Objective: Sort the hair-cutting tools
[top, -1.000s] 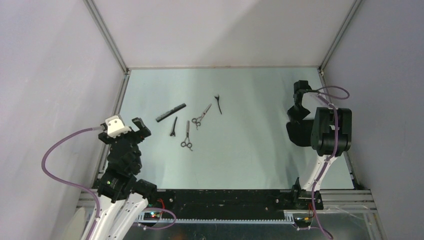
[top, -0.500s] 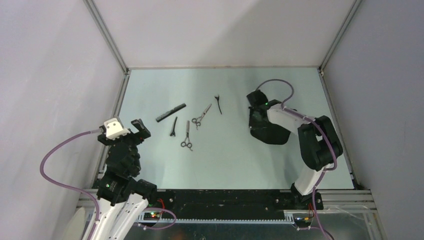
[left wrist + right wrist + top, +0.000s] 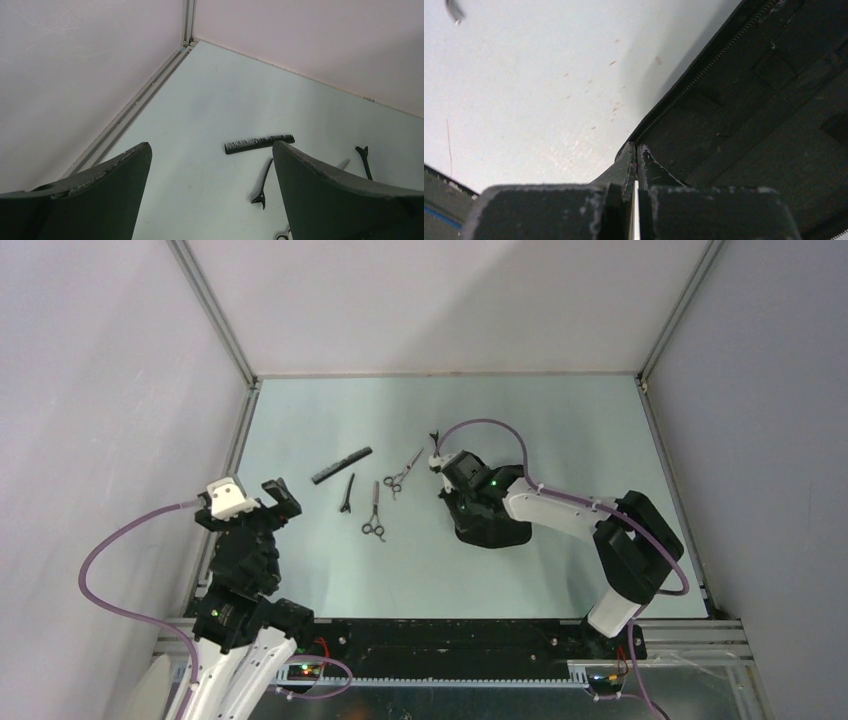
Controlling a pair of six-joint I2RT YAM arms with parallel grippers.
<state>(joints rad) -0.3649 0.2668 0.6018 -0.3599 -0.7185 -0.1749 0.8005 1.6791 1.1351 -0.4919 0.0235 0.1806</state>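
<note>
1. Top view: the right arm has swung in from 3 o'clock over the last second. The right gripper [image 3: 458, 498] now sits near the middle of the table [image 3: 560, 420]. The black pouch [image 3: 492, 528] has come with it and now lies just at 3 o'clock of the tools.
2. The left gripper [image 3: 245, 505] has barely shifted. It stays at 8 o'clock of the table, with its fingers spread wide and nothing between them.
3. None of the tools has moved.
   - The flat dark comb [image 3: 341, 465] lies slanted at 10 o'clock.
   - The left clip [image 3: 347, 493], thin and black, lies just at 5 o'clock of the comb.
   - The near scissors [image 3: 374, 510] are silver with ring handles, and their blades point to 12.
   - The far scissors [image 3: 404, 471] slant towards 1 o'clock.
   - The right clip [image 3: 433, 438] is now partly covered by the right wrist and its purple cable.
4. Left wrist view: the left gripper [image 3: 211, 150] has its two dark fingers [image 3: 100, 200] far apart.
   - Between them lies the comb [image 3: 259, 144], teeth away from the camera.
   - The left clip [image 3: 264, 182] is at 6 o'clock of the comb.
   - The right clip [image 3: 364, 159] shows at 3 o'clock, past the right-hand finger.
   - That finger hides most of both scissors.
5. Right wrist view: the right gripper [image 3: 636, 162] has its fingers pressed together on the zip edge of the pouch [image 3: 764, 90], which fills the view from 1 to 5 o'clock.
   - The pale table [image 3: 524, 90] there carries small brown specks.
</note>
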